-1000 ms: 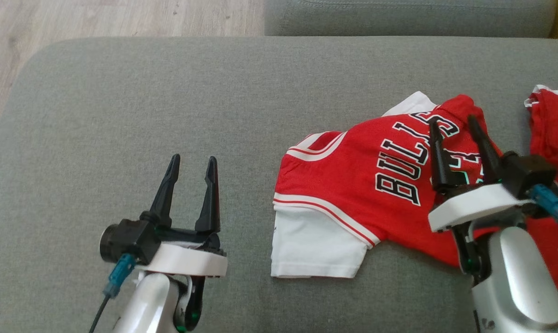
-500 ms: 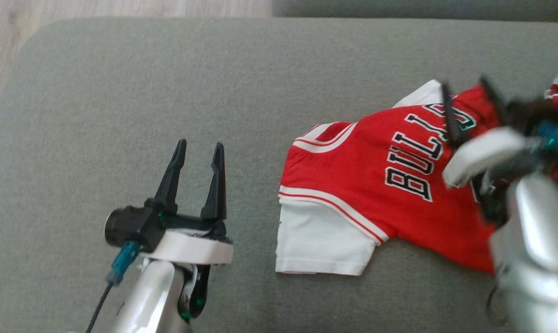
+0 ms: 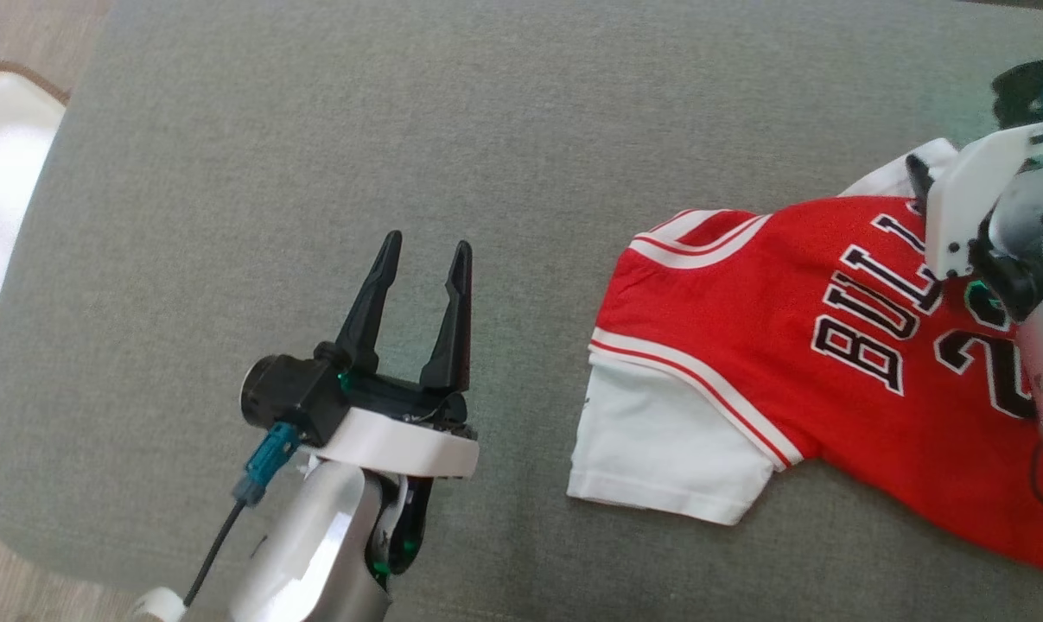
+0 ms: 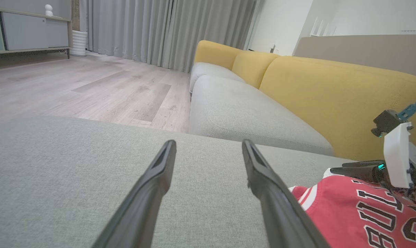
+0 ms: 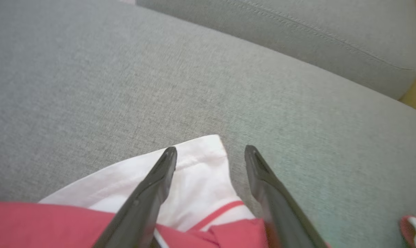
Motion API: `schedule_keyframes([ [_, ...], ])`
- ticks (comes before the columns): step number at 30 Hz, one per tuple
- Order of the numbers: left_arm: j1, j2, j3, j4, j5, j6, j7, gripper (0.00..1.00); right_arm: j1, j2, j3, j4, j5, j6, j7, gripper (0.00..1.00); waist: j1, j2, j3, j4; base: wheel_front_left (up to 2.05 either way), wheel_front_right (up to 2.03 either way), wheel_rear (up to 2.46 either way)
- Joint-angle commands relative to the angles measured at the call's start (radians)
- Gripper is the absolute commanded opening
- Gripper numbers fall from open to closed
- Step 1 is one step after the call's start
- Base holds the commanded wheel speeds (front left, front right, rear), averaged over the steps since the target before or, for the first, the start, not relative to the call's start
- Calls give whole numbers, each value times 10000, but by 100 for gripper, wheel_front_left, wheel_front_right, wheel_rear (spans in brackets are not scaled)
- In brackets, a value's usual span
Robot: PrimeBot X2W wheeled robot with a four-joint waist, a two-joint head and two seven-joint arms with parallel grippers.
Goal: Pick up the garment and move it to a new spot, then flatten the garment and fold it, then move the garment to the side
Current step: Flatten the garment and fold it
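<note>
Two sets of fingers apart, empty: left gripper [image 3: 427, 242] at 7 o'clock, right gripper [image 5: 210, 150] over white sleeve [image 5: 201, 162] of garment [image 3: 798, 363], 3 o'clock on cushion [image 3: 314, 130]. Suggest: lower fully, pinch both layers, lift slowly.

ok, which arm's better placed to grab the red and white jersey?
Right. The right gripper is open over a white sleeve of the red and white jersey; the left gripper is open above grey sofa cushion, apart from it.

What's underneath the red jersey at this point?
The red jersey lies on the grey cushion. A white sleeve sticks out from beneath its armhole. Anything else under the red fabric is covered.
</note>
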Motion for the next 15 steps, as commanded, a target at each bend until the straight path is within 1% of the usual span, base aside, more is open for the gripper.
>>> schedule_keyframes([
  [1, -313, 72, 245, -316, -81, 47, -49, 100, -373, -145, 413, -187, 194, -7, 133, 100, -2, 0, 69, 100, 0, 0, 0],
  [7, -407, 72, 98, -354, -168, 109, -49, 100, -621, -672, 1894, 411, 1020, -7, 878, 100, -2, 0, 180, 264, 0, 0, 0],
  [10, -443, 72, 40, -383, -215, 146, -49, 100, -718, -824, 2373, 616, 1393, -7, 1190, 100, -2, 0, 231, 323, 0, 0, 0],
  [11, -454, 72, 31, -388, -228, 157, -49, 100, -762, -863, 2477, 652, 1536, -7, 1256, 54, -2, 0, 248, 335, 0, 0, 0],
  [12, -465, 72, 25, -393, -241, 168, -49, 100, -827, -904, 2578, 656, 1637, -7, 1261, 0, -2, 0, 266, 346, 0, 0, 0],
  [15, -481, 72, 22, -409, -260, 189, -49, 100, -1002, -977, 2778, 594, 1810, -7, 1161, 0, -2, 0, 302, 351, 0, 0, 0],
])
